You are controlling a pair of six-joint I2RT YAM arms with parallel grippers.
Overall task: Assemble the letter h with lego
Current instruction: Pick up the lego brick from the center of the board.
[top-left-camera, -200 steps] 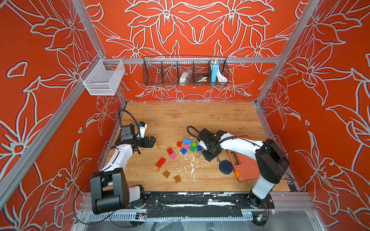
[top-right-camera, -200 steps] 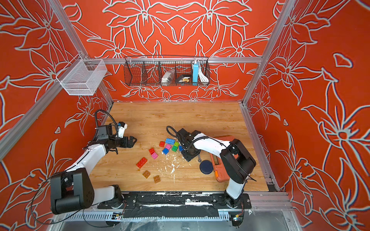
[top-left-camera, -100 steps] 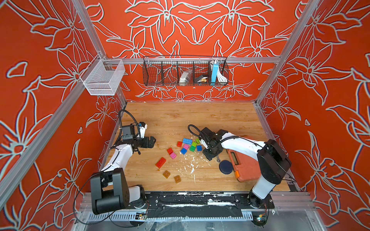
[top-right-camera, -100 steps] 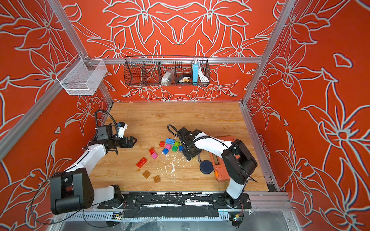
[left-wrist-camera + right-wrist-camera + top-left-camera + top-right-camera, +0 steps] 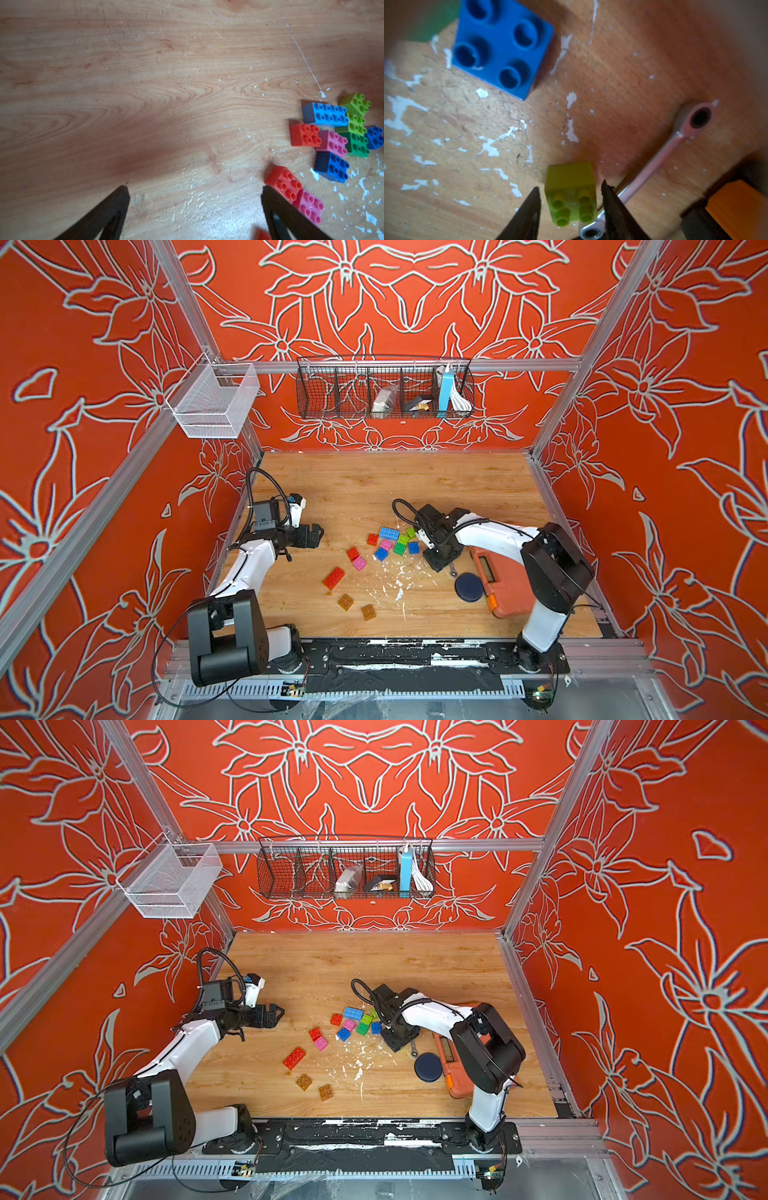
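A lime lego brick (image 5: 569,176) stands upright on the wooden table (image 5: 374,481), studs facing the right wrist camera. It sits between the fingers of the right gripper (image 5: 570,185), whose jaws stand slightly apart around it, a sliver of gap on each side, not yet pinching. A blue square brick (image 5: 502,47) sits near. The other bricks (image 5: 392,541) lie loose mid-table, with no h formed. A metal wrench (image 5: 654,164) runs just beside one finger, and the orange tool case (image 5: 505,585) lies beyond it. The left gripper (image 5: 194,188) hovers well apart over bare wood, jaws wide. The risks: closing could catch the wrench, or the brick could twist free and prove awkward to press onto another.
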